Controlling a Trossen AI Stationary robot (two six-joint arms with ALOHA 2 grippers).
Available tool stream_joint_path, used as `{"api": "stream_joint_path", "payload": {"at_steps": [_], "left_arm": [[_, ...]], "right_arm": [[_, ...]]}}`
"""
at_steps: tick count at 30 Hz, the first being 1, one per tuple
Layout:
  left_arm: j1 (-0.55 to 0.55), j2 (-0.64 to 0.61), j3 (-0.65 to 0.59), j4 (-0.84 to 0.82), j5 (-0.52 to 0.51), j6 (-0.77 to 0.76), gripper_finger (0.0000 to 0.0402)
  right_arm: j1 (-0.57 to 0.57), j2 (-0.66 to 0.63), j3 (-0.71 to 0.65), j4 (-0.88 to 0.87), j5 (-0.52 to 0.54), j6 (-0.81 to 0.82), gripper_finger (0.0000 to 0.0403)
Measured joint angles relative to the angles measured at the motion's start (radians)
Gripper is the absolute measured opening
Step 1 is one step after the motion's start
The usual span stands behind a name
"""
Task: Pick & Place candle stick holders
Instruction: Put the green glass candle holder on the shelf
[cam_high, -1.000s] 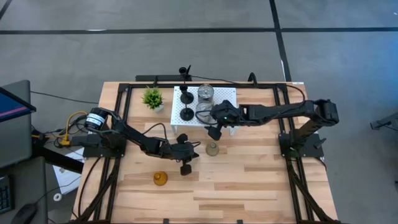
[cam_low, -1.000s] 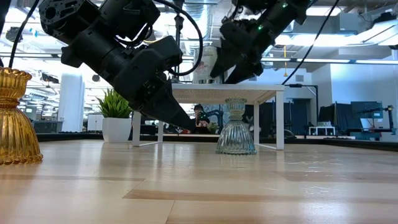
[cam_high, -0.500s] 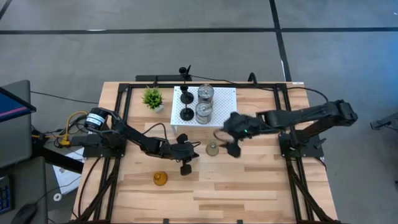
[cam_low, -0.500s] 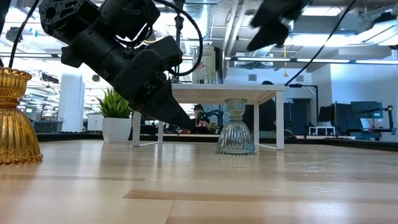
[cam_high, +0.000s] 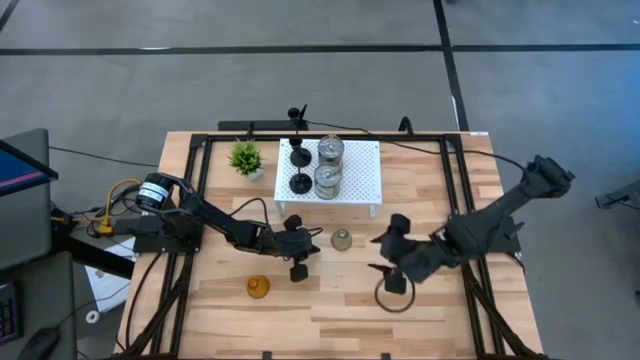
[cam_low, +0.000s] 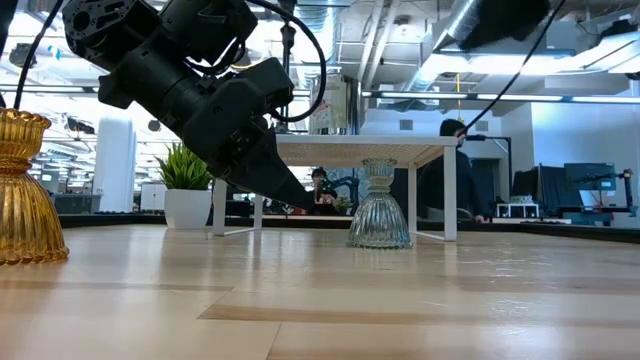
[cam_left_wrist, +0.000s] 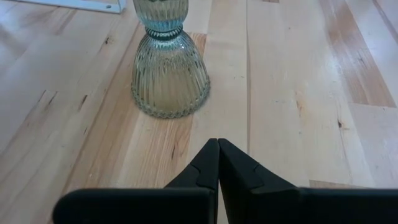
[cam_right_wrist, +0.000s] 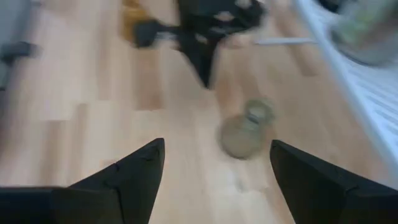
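The greyish-olive bell-shaped holder (cam_high: 342, 239) stands upright on its wide base on the table, just in front of the white stand (cam_high: 352, 172); it also shows in the low view (cam_low: 380, 205). The amber holder (cam_high: 258, 287) stands near the front left. Two black sticks (cam_high: 298, 183) and two clear glass jars (cam_high: 326, 180) stand on the stand. My left gripper (cam_high: 298, 268) is shut and empty, its tips (cam_left_wrist: 217, 143) pointing at the olive holder (cam_left_wrist: 169, 74) a short way off. My right gripper (cam_high: 377, 254) is open and empty to the olive holder's right, facing it (cam_right_wrist: 245, 134).
A small green potted plant (cam_high: 245, 157) stands left of the stand. Bare wood lies along the table's near edge and at its right. A black frame runs round the table's edges (cam_high: 190, 190). A person (cam_low: 455, 180) shows in the room behind.
My right gripper has left the stand's near edge and gone up, out of the low view, and toward the table's near and right edges, staying open and empty. Left arm and holders have kept still.
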Motion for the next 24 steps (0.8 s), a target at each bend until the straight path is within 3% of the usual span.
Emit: {"api": "stream_joint_path", "payload": {"at_steps": [4, 8, 15, 24], "left_arm": [[0.0, 0.0, 0.0, 0.0, 0.0, 0.001, 0.0005], [0.0, 0.0, 0.0, 0.0, 0.0, 0.002, 0.0005], [0.0, 0.0, 0.0, 0.003, 0.0, 0.004, 0.0005], [0.0, 0.0, 0.0, 0.003, 0.0, 0.004, 0.0006]], "right_arm": [[0.06, 0.0, -0.084, 0.013, 0.178, 0.088, 0.0281], [0.071, 0.008, -0.227, 0.175, 0.312, 0.141, 0.0281], [0.066, 0.123, -0.44, 0.702, 0.299, 0.145, 0.0281], [0.016, 0.36, -0.458, 0.969, 0.264, 0.145, 0.0281]]}}
